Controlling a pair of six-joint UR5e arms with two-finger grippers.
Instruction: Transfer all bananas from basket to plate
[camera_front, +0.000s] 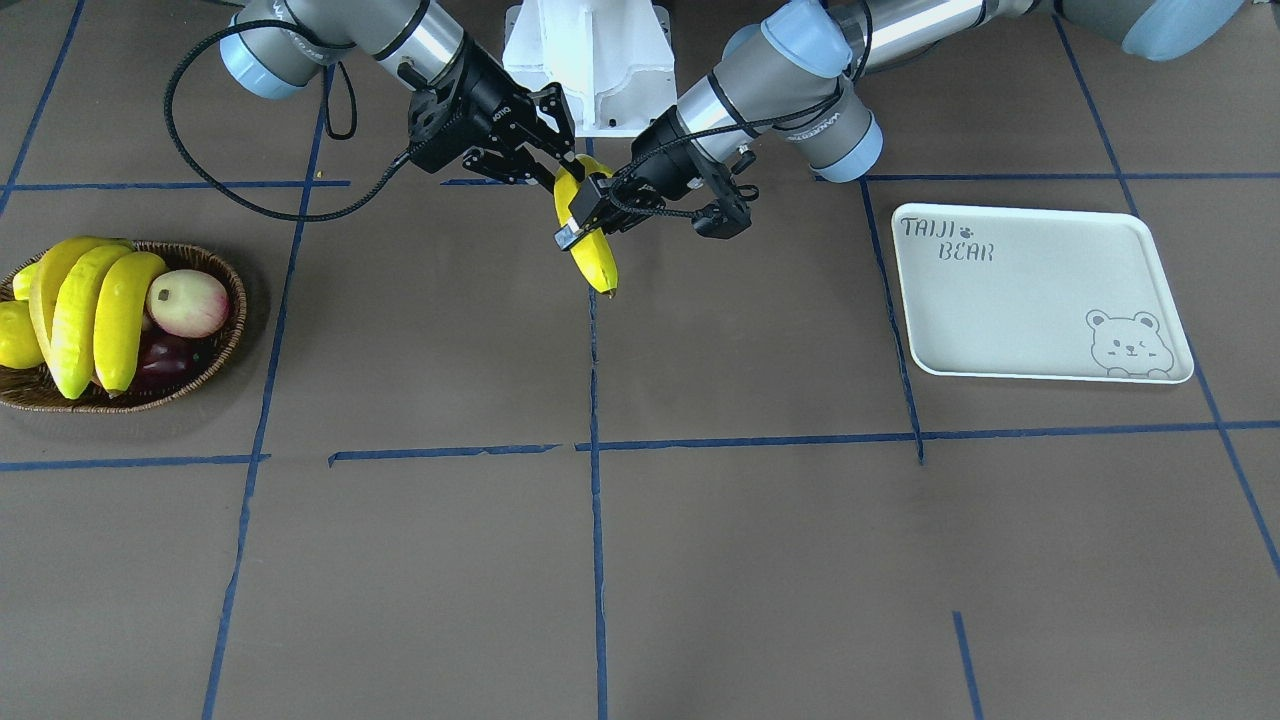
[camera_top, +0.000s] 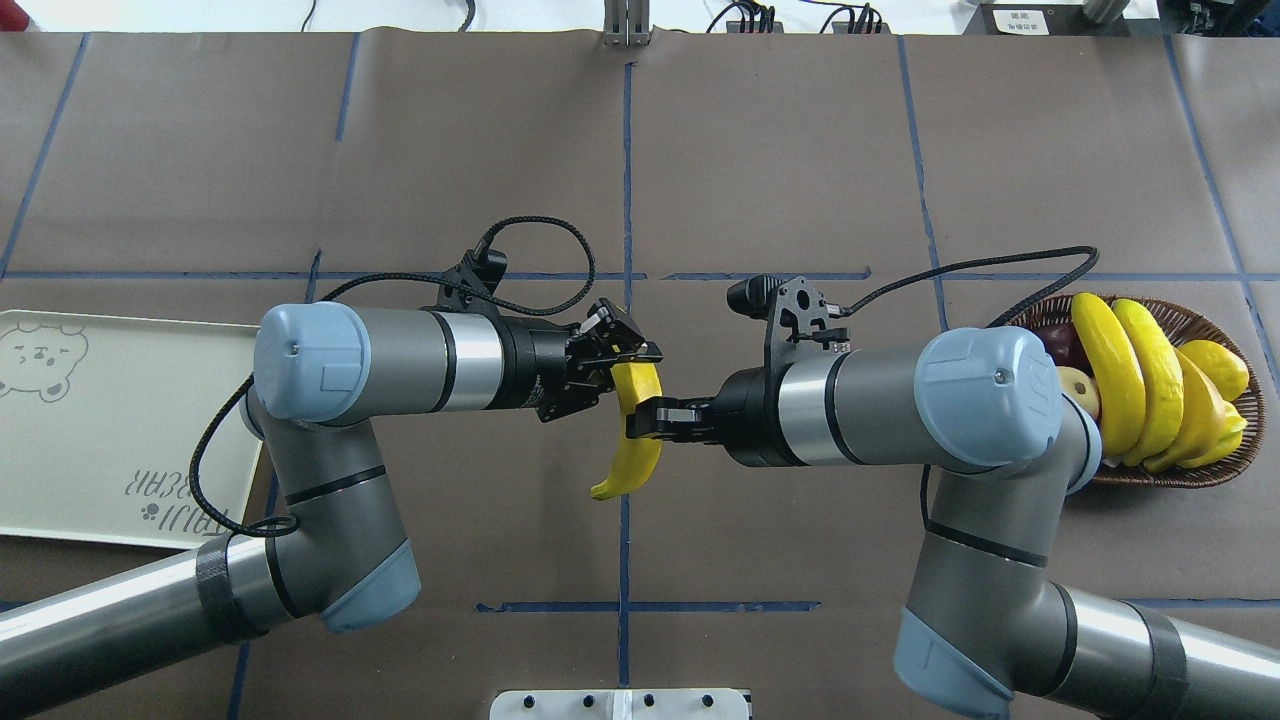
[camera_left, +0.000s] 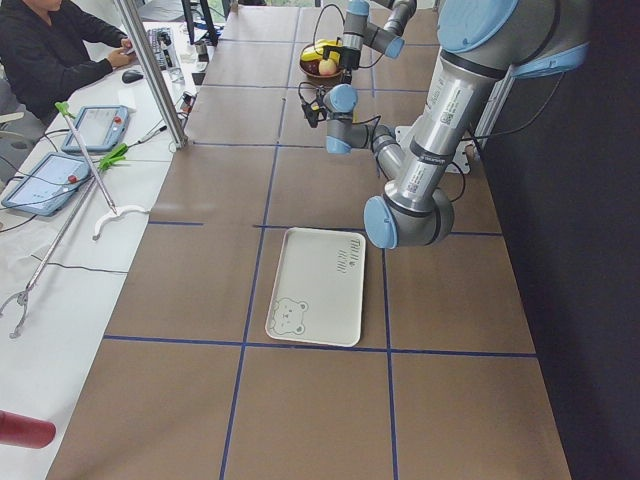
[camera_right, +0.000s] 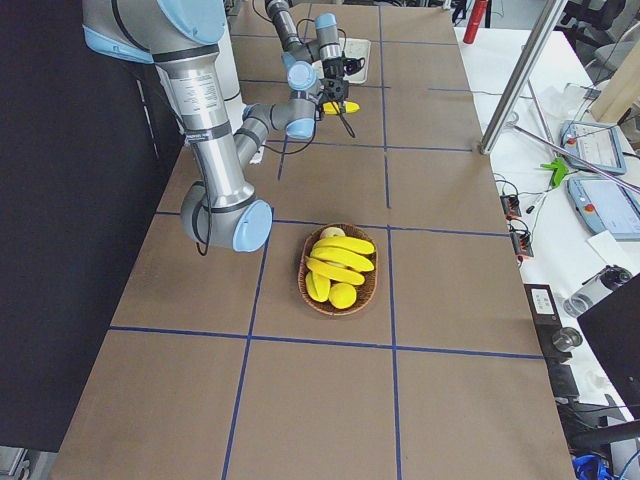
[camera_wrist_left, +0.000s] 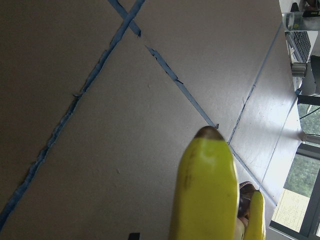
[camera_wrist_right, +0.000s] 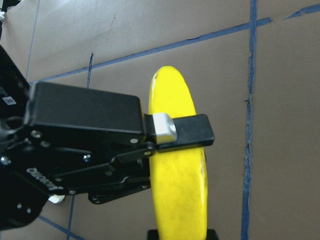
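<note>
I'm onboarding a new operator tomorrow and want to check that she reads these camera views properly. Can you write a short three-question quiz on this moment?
1. True or false: fruit already lies on the plate.
2. Multiple choice: the banana outside the basket is A) lying on the table, B) up in the air between the left pincer and the right pincer, C) resting on the basket's rim.
3. Count: how many long bananas lie in the basket?

Key: 1 false, the plate is bare. 2 B. 3 three.
</note>
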